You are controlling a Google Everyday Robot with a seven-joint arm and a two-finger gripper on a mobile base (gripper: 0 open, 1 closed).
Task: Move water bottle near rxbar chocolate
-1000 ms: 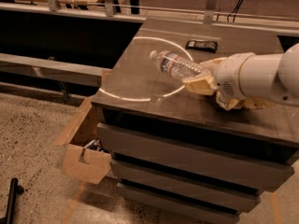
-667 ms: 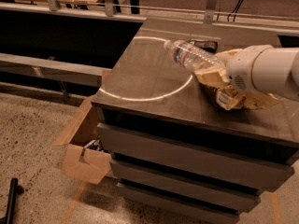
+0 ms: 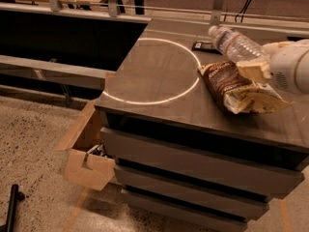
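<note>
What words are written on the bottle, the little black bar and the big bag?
No words can be read here.
Water bottle label: too blurred to read.
Rxbar chocolate wrapper: pale print, too small to read.
Snack bag: print too blurred to read.
Gripper, at the right holding the bottle above the bag: no writing seen.

Rounded white arm (image 3: 293, 70) with cream end effector (image 3: 259, 58) at right edge.

I've got my tool (image 3: 259, 60) at the table's (image 3: 159, 83) right side, clamping the tilted water bottle (image 3: 233, 43) above the snack bag (image 3: 231, 87), near the rxbar chocolate (image 3: 204, 46).
</note>
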